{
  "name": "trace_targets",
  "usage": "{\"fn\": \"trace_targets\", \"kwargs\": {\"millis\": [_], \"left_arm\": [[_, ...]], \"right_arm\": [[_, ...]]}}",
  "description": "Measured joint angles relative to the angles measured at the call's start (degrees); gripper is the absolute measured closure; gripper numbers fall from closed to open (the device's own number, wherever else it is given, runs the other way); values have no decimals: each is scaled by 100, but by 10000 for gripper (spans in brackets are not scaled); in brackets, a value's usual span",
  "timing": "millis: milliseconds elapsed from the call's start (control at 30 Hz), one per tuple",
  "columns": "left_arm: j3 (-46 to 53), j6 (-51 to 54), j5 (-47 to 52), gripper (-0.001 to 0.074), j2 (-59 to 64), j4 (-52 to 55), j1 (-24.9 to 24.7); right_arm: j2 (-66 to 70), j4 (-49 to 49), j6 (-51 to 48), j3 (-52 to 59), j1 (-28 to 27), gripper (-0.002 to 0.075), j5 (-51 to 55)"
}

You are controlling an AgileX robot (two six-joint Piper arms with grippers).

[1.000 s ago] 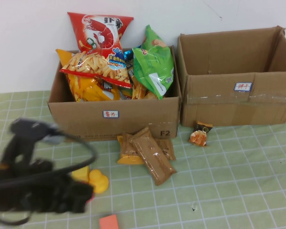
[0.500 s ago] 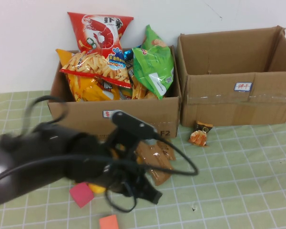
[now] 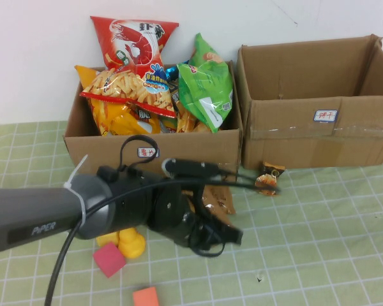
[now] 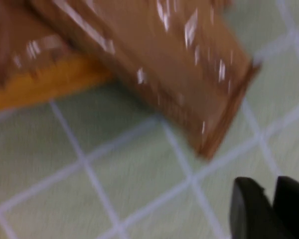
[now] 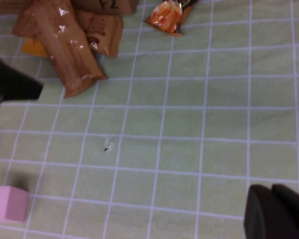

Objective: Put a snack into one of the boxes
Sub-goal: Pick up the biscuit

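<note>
Several brown snack packets (image 3: pixel 212 199) lie in front of the left box (image 3: pixel 115 159), partly hidden under my left arm. In the left wrist view one brown packet (image 4: pixel 154 64) crosses the upper part of the frame, blurred. My left gripper (image 3: pixel 236 236) hangs low over the cloth just beyond that packet's end, holding nothing. A small orange snack (image 3: pixel 268 182) lies by the right box (image 3: pixel 319 134), which looks empty. The left box is heaped with snack bags. My right gripper (image 5: pixel 276 209) is shut and empty above bare cloth, well away from the brown packets (image 5: pixel 65 45).
A yellow duck toy (image 3: pixel 131 243), a pink block (image 3: pixel 108 259) and an orange block (image 3: pixel 145 297) sit near the front left. The green checked cloth (image 3: pixel 319 242) covers the table. Both boxes stand against the white wall.
My left arm swept from the front left corner to the right, over the brown packets. The pink block, mostly hidden at first, now shows beside the duck.
</note>
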Motion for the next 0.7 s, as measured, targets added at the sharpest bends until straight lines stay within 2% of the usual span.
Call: {"fn": "trace_targets", "kwargs": {"millis": [67, 233, 300, 400, 700], "left_arm": [[-53, -178, -271, 582, 0, 0, 0], [-373, -550, -603, 246, 74, 0, 35], [-545, -638, -583, 153, 178, 0, 81], [-833, -740, -305, 115, 352, 209, 152], [-1448, -2549, 684, 152, 807, 2393, 196]], "right_arm": [[0, 25, 0, 0, 0, 728, 0], [0, 35, 0, 0, 0, 728, -4], [0, 35, 0, 0, 0, 728, -4], [0, 37, 0, 0, 0, 728, -4], [32, 47, -11, 0, 0, 728, -4]]}}
